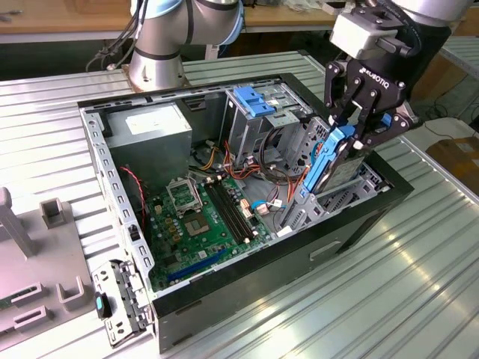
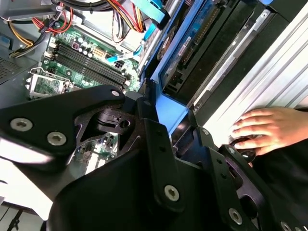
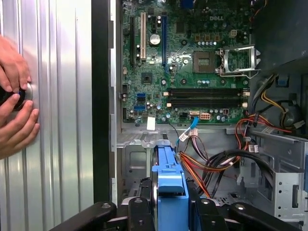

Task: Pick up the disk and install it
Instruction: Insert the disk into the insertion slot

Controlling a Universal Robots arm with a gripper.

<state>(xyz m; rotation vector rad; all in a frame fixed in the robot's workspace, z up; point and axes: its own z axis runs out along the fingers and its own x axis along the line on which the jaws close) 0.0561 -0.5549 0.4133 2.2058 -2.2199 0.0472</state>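
Note:
The disk (image 1: 328, 163), a grey drive in bright blue rails, stands on edge over the drive bay (image 1: 352, 187) at the side of the open computer case (image 1: 247, 278) toward the exterior view's right. Its lower end is down between the bay's metal walls. My gripper (image 1: 364, 133) is shut on the disk's upper end, with black fingers (image 1: 340, 97) on both sides. In the first wrist view the disk's blue end (image 3: 169, 185) sits between my fingers (image 3: 138, 212). In the second wrist view the blue rail (image 2: 169, 109) runs down into the bay.
The green motherboard (image 1: 200, 221) lies on the case floor, with orange and red cables (image 3: 211, 163) beside the bay. A tall metal cage topped by a blue bracket (image 1: 254, 101) stands behind. A person's hand (image 2: 262, 127) rests on the ribbed metal table (image 1: 419, 262) by the case. Grey fixtures (image 1: 54, 213) stand at the exterior view's left.

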